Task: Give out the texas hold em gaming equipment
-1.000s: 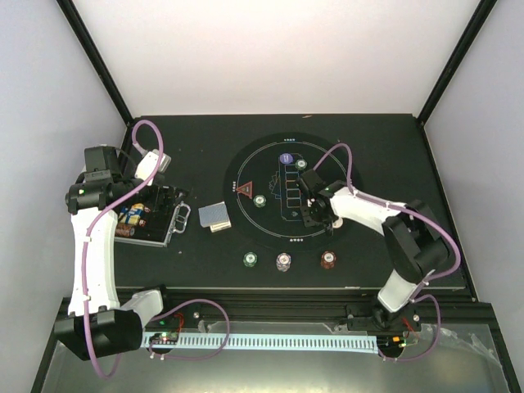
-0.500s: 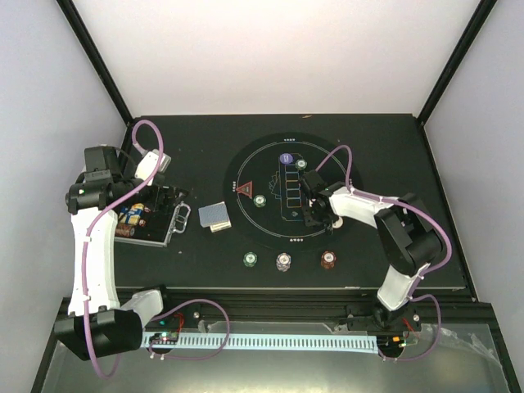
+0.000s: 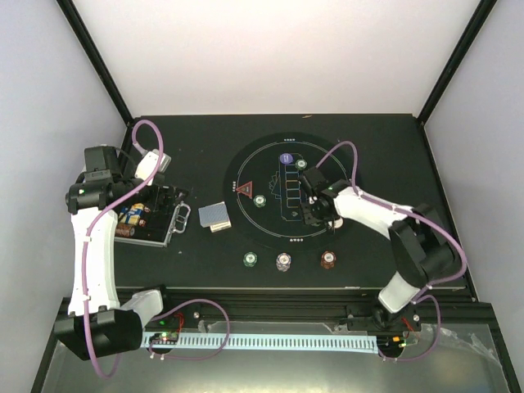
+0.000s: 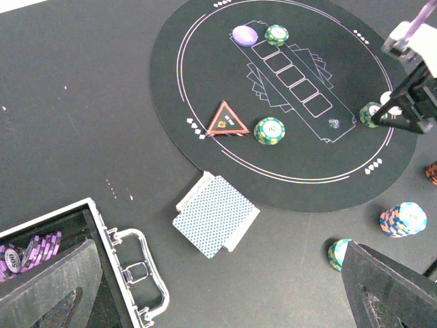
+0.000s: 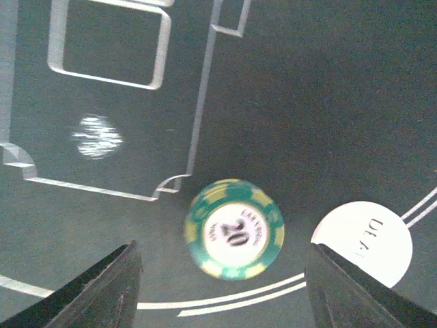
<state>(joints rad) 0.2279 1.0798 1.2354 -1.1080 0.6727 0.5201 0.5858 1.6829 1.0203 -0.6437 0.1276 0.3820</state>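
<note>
Lower middle of the right wrist view: a green chip (image 5: 234, 229) lies untouched between the right gripper's (image 5: 222, 294) parted fingers, a white disc (image 5: 365, 242) to its right; the left gripper (image 4: 218, 287) is also spread wide.

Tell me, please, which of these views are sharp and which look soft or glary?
Top external: evenly lit, no glare on the black table, though the near chip stacks are tiny. Left wrist: sharp across the round mat; only its own fingers blur. Right wrist: slightly soft, yet the green chip reads 20; the white disc is bright.
</note>
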